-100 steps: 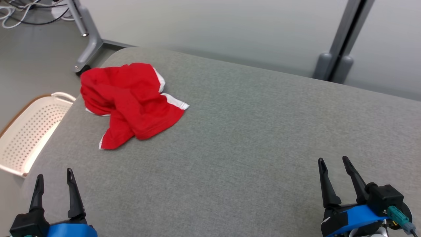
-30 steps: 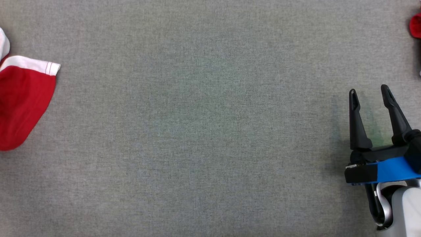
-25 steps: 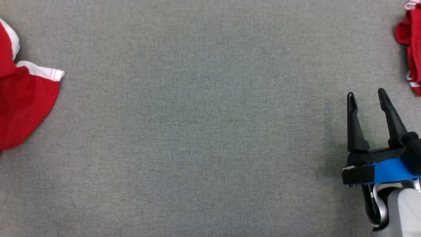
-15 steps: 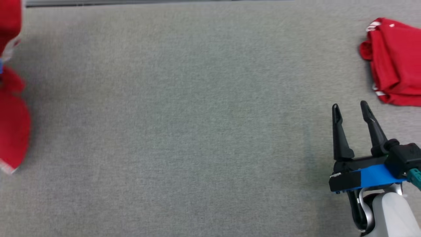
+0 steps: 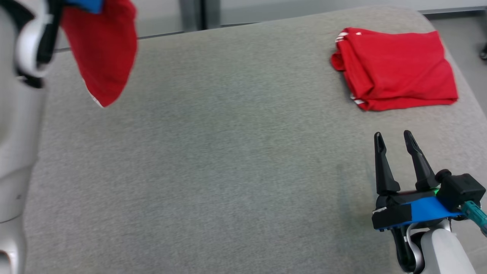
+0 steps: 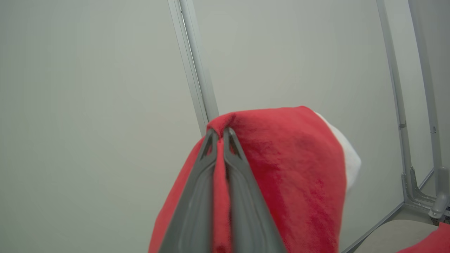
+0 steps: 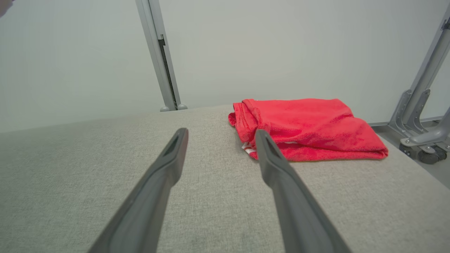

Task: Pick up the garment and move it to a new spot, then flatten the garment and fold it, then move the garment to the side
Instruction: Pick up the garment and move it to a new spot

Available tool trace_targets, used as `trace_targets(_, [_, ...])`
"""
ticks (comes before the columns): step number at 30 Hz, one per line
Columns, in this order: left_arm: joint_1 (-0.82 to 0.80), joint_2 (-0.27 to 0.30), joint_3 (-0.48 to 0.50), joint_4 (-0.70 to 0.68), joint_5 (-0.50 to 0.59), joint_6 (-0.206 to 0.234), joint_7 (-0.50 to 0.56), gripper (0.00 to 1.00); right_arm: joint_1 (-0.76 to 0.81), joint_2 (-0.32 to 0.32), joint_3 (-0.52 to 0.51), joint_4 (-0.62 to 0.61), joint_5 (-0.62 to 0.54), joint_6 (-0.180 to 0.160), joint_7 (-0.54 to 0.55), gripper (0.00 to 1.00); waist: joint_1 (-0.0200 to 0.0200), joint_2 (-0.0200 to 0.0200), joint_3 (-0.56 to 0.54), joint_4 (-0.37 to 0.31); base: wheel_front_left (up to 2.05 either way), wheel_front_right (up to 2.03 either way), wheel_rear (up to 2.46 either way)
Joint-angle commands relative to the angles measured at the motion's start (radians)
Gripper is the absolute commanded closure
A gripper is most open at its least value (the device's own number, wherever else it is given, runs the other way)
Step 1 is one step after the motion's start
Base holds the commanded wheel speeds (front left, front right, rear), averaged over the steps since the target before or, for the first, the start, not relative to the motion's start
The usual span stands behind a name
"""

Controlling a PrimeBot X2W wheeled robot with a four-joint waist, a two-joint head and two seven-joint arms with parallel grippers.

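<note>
Carriage of the garment [image 5: 102, 49] to a fresh spot is, we judge, the step in hand. Our left jaws are pinched tight on a fold of its red cloth, and the two dark fingers [image 6: 197, 196] nearly meet with a strip of fabric between them. The rest hangs below and to one side of the tips, with a white band [image 6: 348, 161] at its far edge. In the head view the garment dangles in the air from the left jaws, its lowest corner above the desk [image 5: 228, 171]. Whether that corner brushes the surface we cannot tell.

To do this well, we should hold the pinch firm and travel smoothly, so the thin bite of cloth does not slip out. We would aim for the broad bare stretch of desk between the two sets of jaws. We would lower until the hanging corner lands, then draw the jaws away low so the cloth lays itself out rather than heaping up. That should ease the flattening.

Our right jaws stand wide and empty, low over the desk. A second, folded garment [image 5: 395, 68] lies ahead of their tips and a little to the right, apart from them. We should set ours down well apart from that pile. The right jaws look well placed to take a free corner once the cloth is down.
</note>
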Motion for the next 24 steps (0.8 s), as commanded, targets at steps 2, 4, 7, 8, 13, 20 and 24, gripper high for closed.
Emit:
trace_targets(2, [-0.032, -0.037, -0.038, -0.022, 0.005, -0.004, 0.019, 1.00, -0.004, 0.000, 0.001, -0.001, 0.019, 0.000, -0.005, 0.00, 0.0000, 0.0001, -0.016, -0.044, 0.00, 0.00, 0.00])
trace_targets(4, [-0.037, -0.069, -0.070, -0.026, 0.007, -0.007, 0.024, 1.00, -0.007, 0.000, 0.007, -0.005, 0.027, 0.000, -0.005, 0.00, 0.0000, 0.0001, -0.014, -0.060, 0.00, 0.00, 0.00])
trace_targets(7, [0.000, -0.105, -0.121, -0.011, 0.009, -0.012, 0.019, 1.00, -0.006, 0.000, 0.014, -0.009, 0.038, 0.000, -0.005, 0.00, 0.0000, 0.0001, -0.014, -0.075, 0.00, 0.00, 0.00])
trace_targets(8, [0.022, -0.119, -0.135, -0.004, 0.002, -0.012, 0.013, 1.00, -0.004, 0.000, 0.014, -0.009, 0.039, 0.000, -0.005, 0.00, 0.0000, 0.0001, -0.015, -0.077, 0.00, 0.00, 0.00])
trace_targets(13, [0.163, -0.148, -0.184, 0.053, -0.004, 0.009, -0.027, 1.00, 0.001, 0.000, 0.016, -0.009, 0.050, 0.000, -0.006, 0.00, 0.0000, 0.0001, -0.018, -0.072, 0.00, 0.00, 0.00])
trace_targets(20, [0.402, -0.157, -0.230, 0.146, -0.031, 0.036, -0.094, 1.00, 0.003, 0.000, 0.032, -0.003, 0.056, 0.000, -0.006, 0.00, 0.0000, 0.0001, -0.024, -0.058, 0.00, 0.00, 0.00])
trace_targets(24, [0.508, -0.174, -0.281, 0.189, -0.033, 0.024, -0.118, 1.00, 0.017, 0.000, 0.028, 0.004, 0.049, 0.000, -0.006, 0.00, 0.0000, 0.0001, -0.035, -0.039, 0.00, 0.00, 0.00])
